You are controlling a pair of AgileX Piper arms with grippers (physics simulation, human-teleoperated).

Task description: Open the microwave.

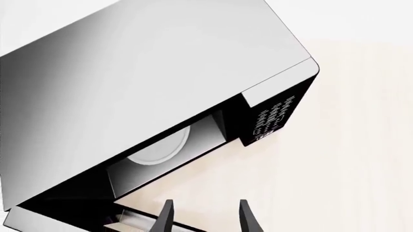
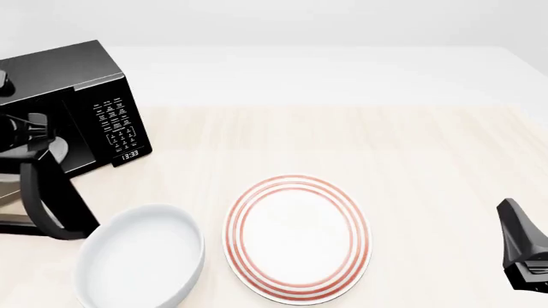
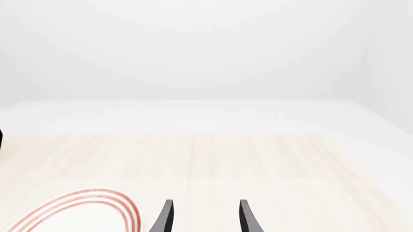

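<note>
The microwave (image 2: 64, 77) is a black box at the table's far left, with its white-marked keypad (image 2: 118, 122) and a small clock (image 2: 129, 154) facing front. Its door (image 1: 71, 218) stands swung out. The cavity shows in the left wrist view, with the pale round turntable (image 1: 160, 147) inside and the keypad panel (image 1: 271, 121) beside it. My left gripper (image 1: 206, 220) is open just in front of the cavity, with only table between its fingers. The left arm (image 2: 30, 131) overlaps the microwave's front. My right gripper (image 3: 205, 218) is open over bare table, far off at the right edge (image 2: 522, 250).
A white bowl (image 2: 141, 260) sits near the front edge, just right of the open door. A red-ringed plate (image 2: 296, 237) lies beside it at the middle front, and its rim (image 3: 84, 205) shows in the right wrist view. Light wood table (image 2: 411, 160) stretches to the right.
</note>
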